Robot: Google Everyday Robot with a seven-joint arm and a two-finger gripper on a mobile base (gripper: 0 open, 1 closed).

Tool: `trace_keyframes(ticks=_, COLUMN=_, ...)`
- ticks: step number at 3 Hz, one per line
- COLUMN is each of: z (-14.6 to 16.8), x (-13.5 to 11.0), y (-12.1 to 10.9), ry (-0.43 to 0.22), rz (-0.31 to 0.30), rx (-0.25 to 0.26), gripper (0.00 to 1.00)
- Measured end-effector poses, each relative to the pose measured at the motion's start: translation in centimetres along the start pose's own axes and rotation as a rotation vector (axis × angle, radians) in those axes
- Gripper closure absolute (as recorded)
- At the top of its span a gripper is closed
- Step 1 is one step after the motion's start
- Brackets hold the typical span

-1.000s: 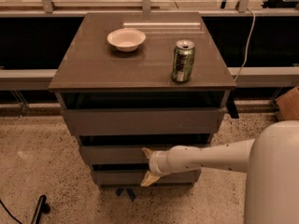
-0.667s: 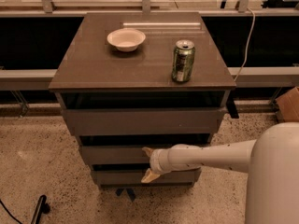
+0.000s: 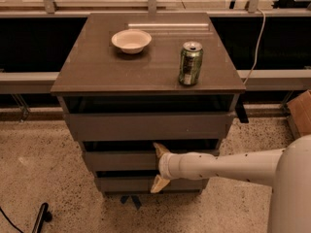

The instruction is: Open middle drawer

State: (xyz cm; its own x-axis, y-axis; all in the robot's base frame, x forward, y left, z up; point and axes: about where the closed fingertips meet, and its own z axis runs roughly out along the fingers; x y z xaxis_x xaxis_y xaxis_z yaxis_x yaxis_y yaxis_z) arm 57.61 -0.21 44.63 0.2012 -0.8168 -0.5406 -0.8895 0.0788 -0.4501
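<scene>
The middle drawer is the dark grey-brown flat front between the taller top drawer and the smaller bottom drawer of the cabinet. A dark gap shows above its front. My gripper comes in from the right on a white arm and sits against the right half of the middle drawer front. One cream finger is at the drawer's upper edge and the other is in front of the bottom drawer, so the fingers stand apart across the front.
On the cabinet top stand a white bowl and a green can. A brown box sits at the right. A cable hangs at the cabinet's right side. Speckled floor lies in front.
</scene>
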Motion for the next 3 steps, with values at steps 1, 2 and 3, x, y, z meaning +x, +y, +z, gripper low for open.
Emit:
trace_keyframes(ticks=1, z=0.4, x=0.1, y=-0.2, ry=0.022, rz=-0.007, rx=0.011, gripper=0.0)
trace_keyframes(ticks=2, z=1.1, x=1.2, y=-1.0, ry=0.023, rz=0.015, rx=0.014, gripper=0.0)
trace_keyframes(ticks=3, z=2.1, x=2.6, y=-2.2, ry=-0.002, rz=0.052, rx=-0.001, gripper=0.04)
